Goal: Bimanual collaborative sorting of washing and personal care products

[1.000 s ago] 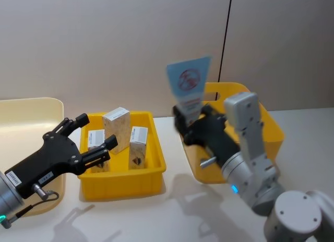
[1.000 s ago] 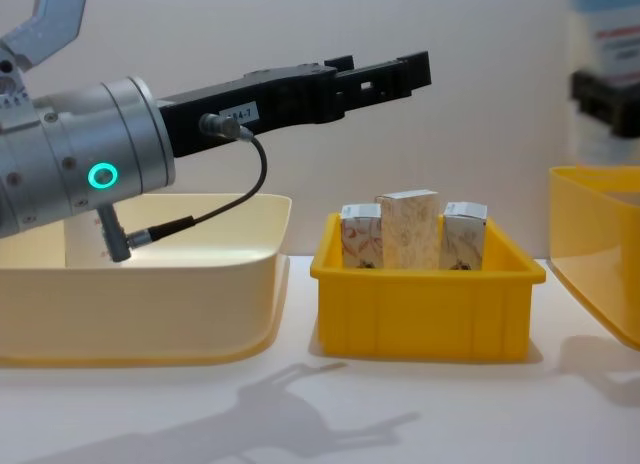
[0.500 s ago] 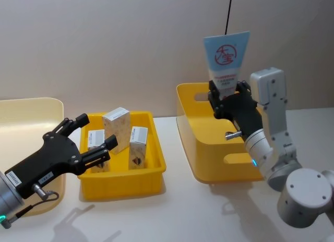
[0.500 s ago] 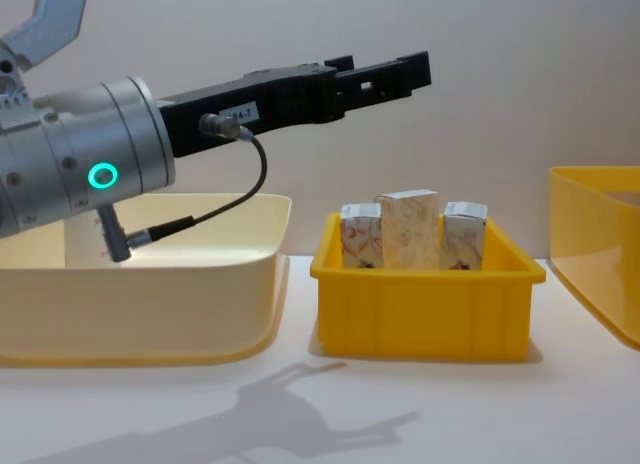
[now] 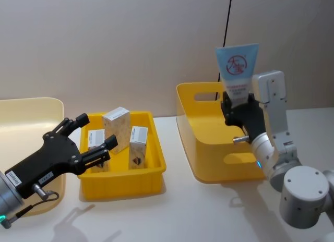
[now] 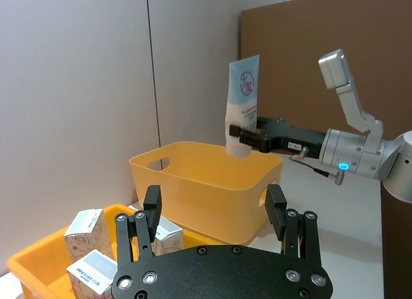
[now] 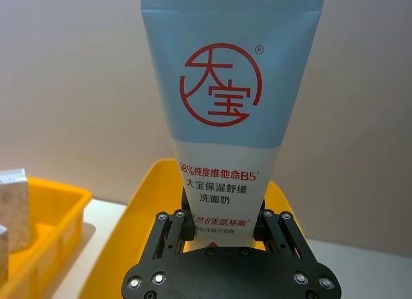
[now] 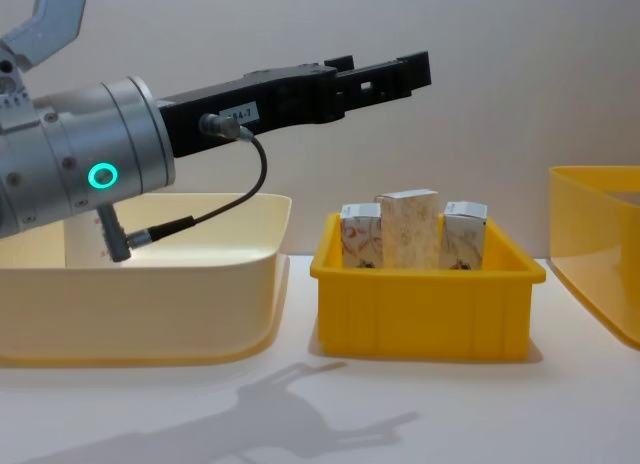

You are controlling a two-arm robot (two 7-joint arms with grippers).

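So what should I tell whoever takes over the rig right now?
Right hand: shut on the light-blue tube, held upright above the large yellow bin.
Left hand: open, holding nothing, raised over the left side of the small yellow tray.
Done: three white cartons stand in that tray.
Left: the tube is not yet set down; lowering it into the large bin looks like the likely next move. The inside of the cream bin is mostly hidden, so check it.
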